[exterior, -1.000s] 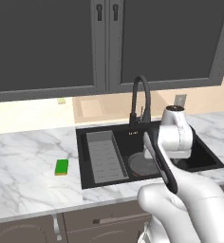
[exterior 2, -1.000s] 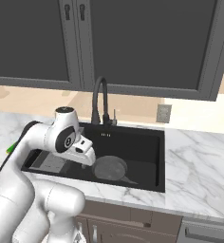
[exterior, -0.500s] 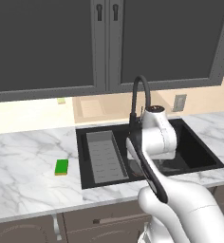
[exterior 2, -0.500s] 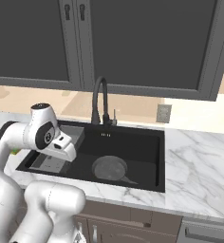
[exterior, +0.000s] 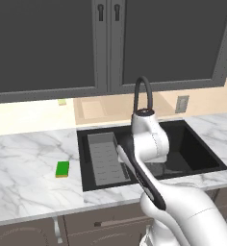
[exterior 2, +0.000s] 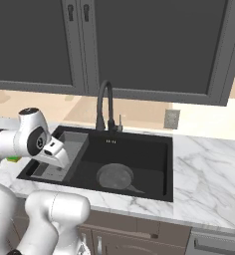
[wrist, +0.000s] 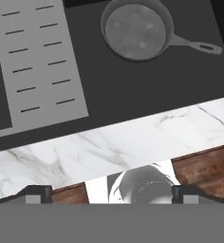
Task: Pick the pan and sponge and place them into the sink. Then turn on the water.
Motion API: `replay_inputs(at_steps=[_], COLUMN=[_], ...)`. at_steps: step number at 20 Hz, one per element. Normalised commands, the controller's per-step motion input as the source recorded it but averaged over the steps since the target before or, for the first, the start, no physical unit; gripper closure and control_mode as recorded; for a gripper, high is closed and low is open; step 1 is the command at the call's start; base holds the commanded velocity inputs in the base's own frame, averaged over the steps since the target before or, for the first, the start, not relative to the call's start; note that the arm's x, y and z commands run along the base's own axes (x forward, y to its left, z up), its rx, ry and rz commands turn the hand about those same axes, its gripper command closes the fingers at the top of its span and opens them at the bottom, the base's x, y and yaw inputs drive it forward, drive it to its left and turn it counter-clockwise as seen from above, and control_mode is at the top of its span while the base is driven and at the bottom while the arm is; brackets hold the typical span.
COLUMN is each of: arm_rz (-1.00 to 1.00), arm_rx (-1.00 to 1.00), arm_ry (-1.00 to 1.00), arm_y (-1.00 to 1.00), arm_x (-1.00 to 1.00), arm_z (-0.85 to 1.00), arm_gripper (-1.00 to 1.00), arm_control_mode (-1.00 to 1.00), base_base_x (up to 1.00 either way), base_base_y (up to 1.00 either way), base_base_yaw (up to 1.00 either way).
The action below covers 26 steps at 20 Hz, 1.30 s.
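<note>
The dark-grey pan [exterior 2: 115,177] lies flat on the floor of the black sink [exterior 2: 150,149], its handle pointing right; in the hand view the pan [wrist: 137,29] is at the top. The green sponge [exterior: 62,169] sits on the marble counter left of the sink [exterior: 197,154]. My gripper [wrist: 111,192] is open and empty, fingertips wide apart, above the sink's front edge. In the right base view the hand hangs over the left part of the basin, by the ribbed tray [exterior 2: 64,149]. The black gooseneck faucet [exterior: 143,93] stands behind the basin, with no water running.
The grey ribbed tray [exterior: 105,158] fills the sink's left part. A marble counter [exterior: 24,163] runs on both sides. Dark wall cabinets [exterior: 48,43] hang above. A wall outlet [exterior 2: 171,118] sits right of the faucet [exterior 2: 105,104].
The arm has swung left, from above the pan to the tray side of the sink. The pan has stayed in the basin and the jaws have stayed open.
</note>
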Motion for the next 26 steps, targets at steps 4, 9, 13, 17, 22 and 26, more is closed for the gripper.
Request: replay_inputs(at_steps=[4,9,13,17,22,26], arm_rz=[0.0,0.01,0.04,0.04,0.02,0.0], arm_rx=[0.0,0.0,0.0,0.0,0.0,0.0], arm_ry=[0.0,0.0,0.0,0.0,0.0,0.03], arm_y=[0.03,0.0,0.0,0.0,0.04,0.13], arm_x=[0.11,0.16,0.2,0.17,0.17,0.11], arm_z=[0.0,0.0,0.0,0.0,0.0,0.09], arm_gripper=[-1.0,-1.0,-1.0,-1.0,-1.0,-1.0], arm_control_mode=[-1.0,-1.0,-1.0,-1.0,-1.0,-1.0], base_base_x=[0.0,0.0,0.0,0.0,0.0,0.0], base_base_y=[0.0,0.0,0.0,0.0,0.0,0.0], base_base_yaw=[0.0,0.0,0.0,0.0,0.0,0.0])
